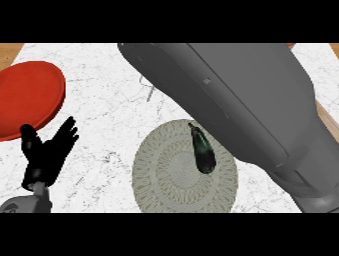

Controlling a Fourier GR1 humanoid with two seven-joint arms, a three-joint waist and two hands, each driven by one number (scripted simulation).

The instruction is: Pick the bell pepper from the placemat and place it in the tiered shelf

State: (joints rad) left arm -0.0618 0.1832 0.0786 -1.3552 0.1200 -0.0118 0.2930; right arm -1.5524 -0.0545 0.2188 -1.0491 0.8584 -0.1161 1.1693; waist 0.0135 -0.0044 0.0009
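Dark eggplant (pixel 202 148) on round placemat (pixel 185 175); left hand (pixel 45 152) open — right hidden.

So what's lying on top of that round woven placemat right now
A dark, elongated vegetable lies on the placemat, near its upper right edge; it looks like an eggplant, not a bell pepper. The right forearm covers the mat's right rim, so anything there is hidden.

Woven matt placemat (pixel 183 175) on veined marble counter (pixel 113 107); glossy dark vegetable (pixel 202 150); smooth red plate (pixel 20 100).
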